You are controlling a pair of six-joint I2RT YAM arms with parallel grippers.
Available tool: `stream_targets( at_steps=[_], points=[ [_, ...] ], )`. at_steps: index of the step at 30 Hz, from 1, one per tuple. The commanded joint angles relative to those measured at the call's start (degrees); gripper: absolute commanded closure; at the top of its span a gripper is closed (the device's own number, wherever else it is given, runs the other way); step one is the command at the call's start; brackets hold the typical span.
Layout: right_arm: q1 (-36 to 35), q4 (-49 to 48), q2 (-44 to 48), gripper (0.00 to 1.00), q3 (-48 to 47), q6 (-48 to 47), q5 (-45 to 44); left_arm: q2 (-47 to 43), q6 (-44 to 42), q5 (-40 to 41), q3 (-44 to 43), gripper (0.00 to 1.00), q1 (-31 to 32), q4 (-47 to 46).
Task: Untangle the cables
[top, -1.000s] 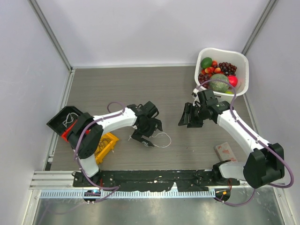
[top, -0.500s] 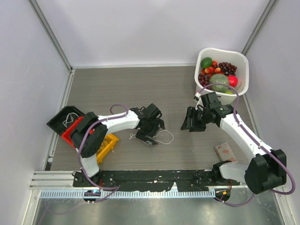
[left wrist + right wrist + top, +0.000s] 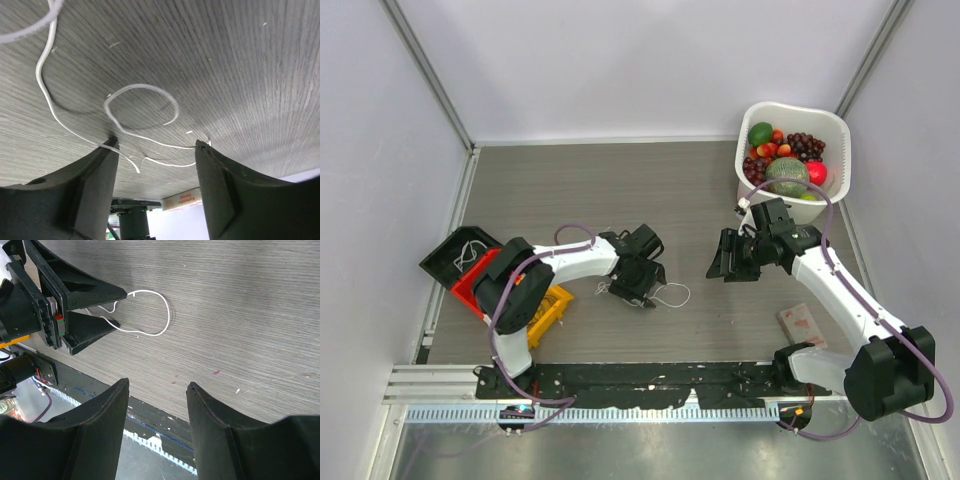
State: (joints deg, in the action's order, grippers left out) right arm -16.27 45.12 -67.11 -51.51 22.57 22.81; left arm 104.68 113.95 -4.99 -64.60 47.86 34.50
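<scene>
So the thin white cable (image 3: 671,295) is lying in a loose loop on the grey wood-grain table (image 3: 620,190), just in front of the left arm's base side of centre; in the left wrist view it's curling into one small ring with a longer strand trailing off up and to the left; I'm only seeing white wire here, no other colours.

The left gripper (image 3: 642,291) is sitting low right over it; the jaws are standing wide apart with the wire running on the table between them, one strand touching the tip of the left-hand finger (image 3: 107,150); nothing is clamped.

The right gripper (image 3: 718,266) is hovering well apart from the cable, off to the right, pointing towards it; its jaws are also spread and holding nothing.

Other stuff: a white plastic basket (image 3: 790,108) of fruit is sitting at the far right; a black tray (image 3: 445,260), a red bin (image 3: 478,288) and a yellow crate (image 3: 549,306) are bunching up near the left arm; a small pinkish packet (image 3: 802,322) is lying near the right arm.
</scene>
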Motion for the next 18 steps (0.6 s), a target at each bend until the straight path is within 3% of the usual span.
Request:
stream_targets(
  at_steps=[1,7,11,14,18],
  points=[
    [-0.08,-0.21,1.37,0.45,-0.09,-1.03,0.48,1.66,14.37,3.41,1.05,0.39,-0.57,-0.66],
    [-0.08,-0.21,0.58,0.45,-0.79,-1.03,0.40,2.02,13.76,2.88,2.90,0.66,-0.75,-3.03],
    [-0.08,-0.12,0.31,0.45,-1.05,-1.03,0.22,1.93,10.25,2.80,3.17,0.97,-1.27,-3.04],
    [-0.08,-0.12,-0.03,0.45,-1.05,-1.21,0.13,2.10,5.34,2.79,0.97,1.00,-1.71,0.55],
    [-0.07,-0.04,-0.30,0.46,-1.49,-1.21,-0.13,1.40,-6.87,8.49,-7.18,1.00,-1.89,10.21]
  ],
)
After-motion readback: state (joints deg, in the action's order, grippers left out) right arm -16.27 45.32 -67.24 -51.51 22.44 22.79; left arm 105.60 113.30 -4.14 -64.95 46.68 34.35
